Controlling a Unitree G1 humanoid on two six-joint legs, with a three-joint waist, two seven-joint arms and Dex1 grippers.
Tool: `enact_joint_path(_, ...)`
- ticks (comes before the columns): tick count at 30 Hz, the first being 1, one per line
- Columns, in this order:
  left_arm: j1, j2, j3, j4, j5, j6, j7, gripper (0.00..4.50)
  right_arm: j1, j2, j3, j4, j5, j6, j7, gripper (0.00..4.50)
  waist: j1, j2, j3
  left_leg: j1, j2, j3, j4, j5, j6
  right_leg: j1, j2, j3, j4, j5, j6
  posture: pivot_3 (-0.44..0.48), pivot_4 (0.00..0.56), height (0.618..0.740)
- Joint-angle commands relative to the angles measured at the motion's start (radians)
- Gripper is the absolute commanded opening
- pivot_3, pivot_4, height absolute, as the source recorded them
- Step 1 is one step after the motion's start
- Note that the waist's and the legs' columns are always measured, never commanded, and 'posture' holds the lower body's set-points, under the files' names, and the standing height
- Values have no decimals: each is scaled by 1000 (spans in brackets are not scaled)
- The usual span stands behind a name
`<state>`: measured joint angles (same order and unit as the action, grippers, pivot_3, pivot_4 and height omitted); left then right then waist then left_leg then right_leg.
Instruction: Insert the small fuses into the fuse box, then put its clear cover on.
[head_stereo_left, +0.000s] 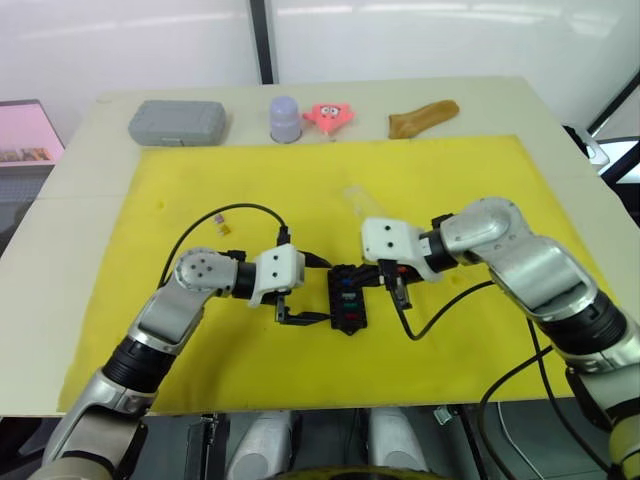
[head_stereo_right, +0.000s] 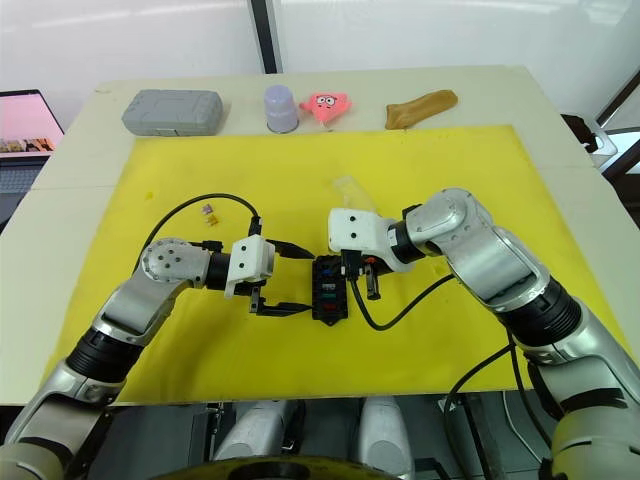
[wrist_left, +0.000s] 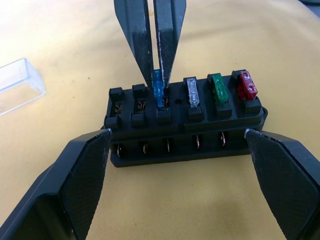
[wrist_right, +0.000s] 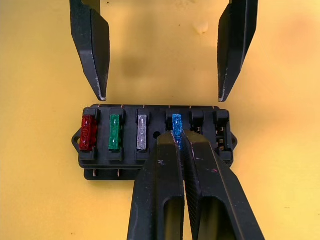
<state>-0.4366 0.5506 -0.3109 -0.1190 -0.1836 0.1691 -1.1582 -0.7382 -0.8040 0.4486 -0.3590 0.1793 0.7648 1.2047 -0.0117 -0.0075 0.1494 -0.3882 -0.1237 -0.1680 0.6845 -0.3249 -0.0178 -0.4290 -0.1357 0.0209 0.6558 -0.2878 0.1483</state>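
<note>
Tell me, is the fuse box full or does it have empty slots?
Partly filled. The fuse box holds four fuses: red, green, white and blue, the last pinched by the right tool. Two slots beside it are empty.

Black fuse box (wrist_right: 155, 142) holds red, green, white and blue fuses (wrist_right: 142, 132) on yellow mat (head_stereo_left: 300, 190).

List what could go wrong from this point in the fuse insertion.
1. The right tool pinches the blue fuse at its slot in the fuse box; if the fuse sits slightly tilted, pressing may jam it or bend its blades.
2. The left tool is open on either side of the box without touching it, so the box might slide on the yellow mat under the push.
3. The clear cover lies near the box and could be knocked away.
</note>
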Motion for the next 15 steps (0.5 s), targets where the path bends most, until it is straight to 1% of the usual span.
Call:
enact_joint_path(1,-3,7,13,-22,-20,8,-9,4460,-2,1,-20,-22,8,1,-4,0,0,0,0,0,0,0,0,0,0,0,0,0,0,0,0,0,150,740)
enact_joint_path(5,-3,19,23,-40,-50,48,-25,4460,-1,3,-17,-19,6,-1,-8,0,0,0,0,0,0,0,0,0,0,0,0,0,0,0,0,0,150,740)
enact_joint_path(15,2,30,13,-41,-54,58,-32,4460,9,5,-9,-20,2,-6,-16,0,0,0,0,0,0,0,0,0,0,0,0,0,0,0,0,0,150,740)
